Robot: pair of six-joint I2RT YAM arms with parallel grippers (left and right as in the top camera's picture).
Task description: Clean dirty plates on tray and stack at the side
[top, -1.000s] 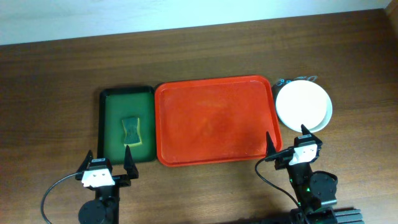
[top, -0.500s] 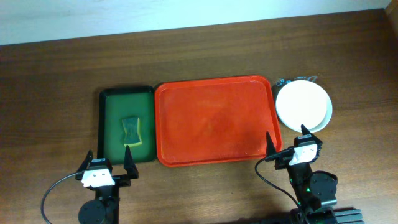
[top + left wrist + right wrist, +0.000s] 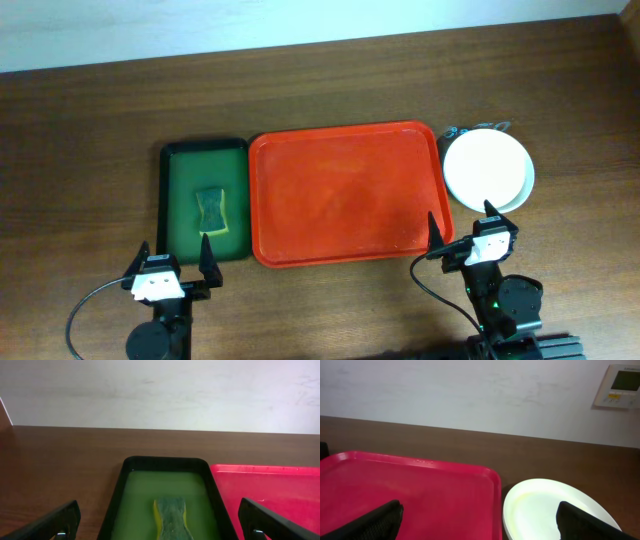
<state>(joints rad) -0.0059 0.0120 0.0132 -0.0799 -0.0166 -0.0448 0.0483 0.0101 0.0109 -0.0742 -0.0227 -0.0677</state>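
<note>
Nothing's budged in the last second: left gripper (image 3: 172,250) and right gripper (image 3: 460,225) both sit splayed and empty, the red tray (image 3: 345,190) lies bare just ahead of the right fingers, and the plates (image 3: 488,170) are stacked ahead-right, so the job's probably done.

The tray (image 3: 345,195) is red, the top plate (image 3: 488,170) white (sponge (image 3: 210,208) yellow-green).

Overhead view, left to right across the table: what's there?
green tray with the sponge in it → red tray → plates
</note>
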